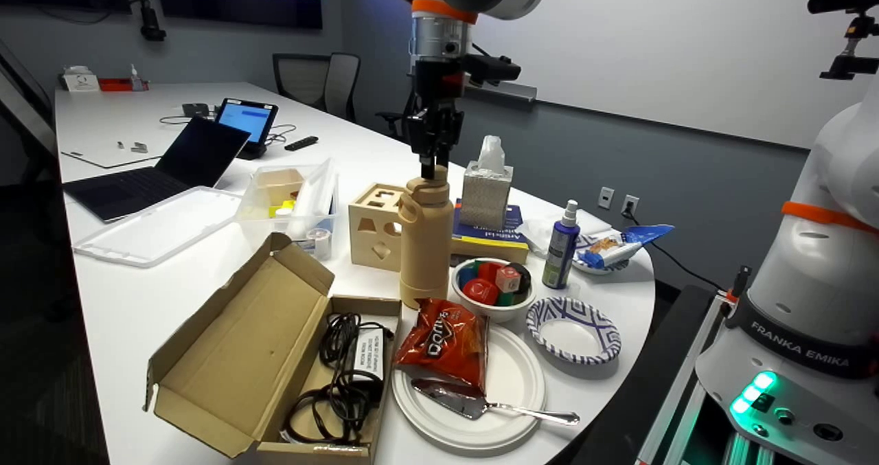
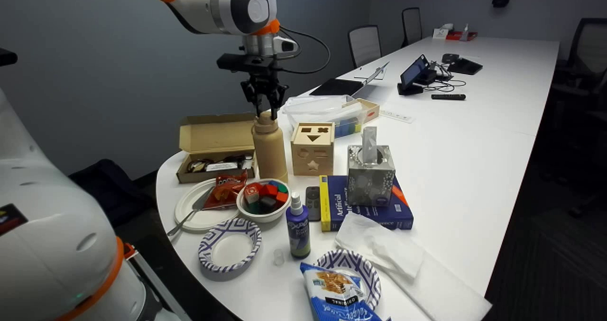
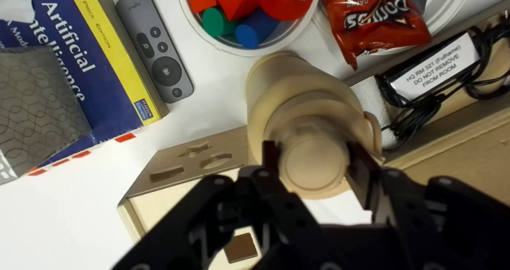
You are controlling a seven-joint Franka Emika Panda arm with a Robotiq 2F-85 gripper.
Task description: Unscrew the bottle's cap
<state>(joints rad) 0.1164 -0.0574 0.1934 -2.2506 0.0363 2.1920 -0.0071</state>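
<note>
White table beneath, a tall tan bottle's round cap is pinched by the black gripper, presumably for twisting.

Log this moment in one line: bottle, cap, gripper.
bottle: upright on table | cap: on bottle | gripper: pointing down, straddling cap, contact unclear | cap removal: not done

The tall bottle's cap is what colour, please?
The cap is tan, showing best in the wrist view.

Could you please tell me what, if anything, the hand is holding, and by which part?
The hand appears to be gripping the tan cap by its opposite sides.
</note>
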